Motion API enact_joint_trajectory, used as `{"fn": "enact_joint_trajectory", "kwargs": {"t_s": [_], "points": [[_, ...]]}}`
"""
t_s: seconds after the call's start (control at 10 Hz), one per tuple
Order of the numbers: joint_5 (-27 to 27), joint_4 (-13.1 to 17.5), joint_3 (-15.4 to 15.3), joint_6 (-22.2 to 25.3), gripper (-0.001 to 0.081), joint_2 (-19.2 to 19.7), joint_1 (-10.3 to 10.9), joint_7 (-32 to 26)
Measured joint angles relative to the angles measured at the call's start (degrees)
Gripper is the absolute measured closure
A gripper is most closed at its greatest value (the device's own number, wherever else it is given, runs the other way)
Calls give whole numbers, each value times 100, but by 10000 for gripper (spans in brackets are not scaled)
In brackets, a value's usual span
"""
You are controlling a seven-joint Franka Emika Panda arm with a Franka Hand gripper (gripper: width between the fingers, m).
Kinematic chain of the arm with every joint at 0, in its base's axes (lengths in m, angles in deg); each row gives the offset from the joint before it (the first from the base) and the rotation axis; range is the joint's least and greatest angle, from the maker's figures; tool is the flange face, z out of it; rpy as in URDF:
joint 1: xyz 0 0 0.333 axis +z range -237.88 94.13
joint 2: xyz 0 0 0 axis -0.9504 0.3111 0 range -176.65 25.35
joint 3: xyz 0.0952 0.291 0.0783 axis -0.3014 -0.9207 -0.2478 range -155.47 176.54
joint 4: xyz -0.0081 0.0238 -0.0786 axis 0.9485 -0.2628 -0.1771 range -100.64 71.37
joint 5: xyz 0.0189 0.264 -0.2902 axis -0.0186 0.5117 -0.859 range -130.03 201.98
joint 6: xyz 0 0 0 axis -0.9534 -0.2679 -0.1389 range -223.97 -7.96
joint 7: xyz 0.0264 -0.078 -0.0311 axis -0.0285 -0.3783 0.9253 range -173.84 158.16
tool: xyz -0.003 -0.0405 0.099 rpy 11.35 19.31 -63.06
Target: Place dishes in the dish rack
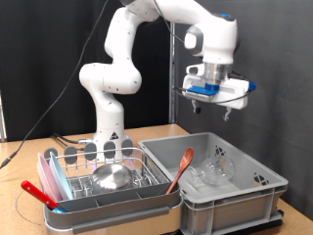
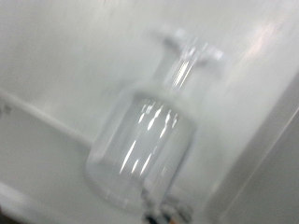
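So the gripper (image 1: 227, 114) is hanging up in the air, well above the grey bin (image 1: 256, 188) on the exterior view's right, and as far as I can see there's nothing between its fingers; honestly can't tell how far apart they are from this angle, they're too small and dark. Straight below it, down inside the bin, sits a clear glass, plus a wooden spoon (image 1: 181, 167) leaning against the bin's wall on the side nearest the rack. The wrist view is blurry but looks right down at one glass (image 2: 148, 140), which seems to be a stemmed one lying on its side on the pale bin floor, long axis running diagonally across the picture with the foot at the far end from the bowl. So the glass is pretty much directly under the gripper, just well apart in height. Over on the exterior view's left is the dish rack (image 1: 147, 182) on the counter (image 1: 24, 181), and the steel bowl (image 1: 111, 176) already sits in it upside down among the prongs.
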Motion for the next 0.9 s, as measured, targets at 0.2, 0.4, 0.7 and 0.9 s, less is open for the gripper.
{"fn": "enact_joint_trajectory", "kwargs": {"t_s": [0.2, 0.4, 0.7, 0.9], "points": [[-125, 92, 214, 468, -2, -288, -15, 62], [-119, 193, 374, 672, -2, -176, -11, 21], [569, -278, 182, -99, -2, -434, 38, 863], [1034, -564, 168, -206, -2, -614, 80, 1303]]}}
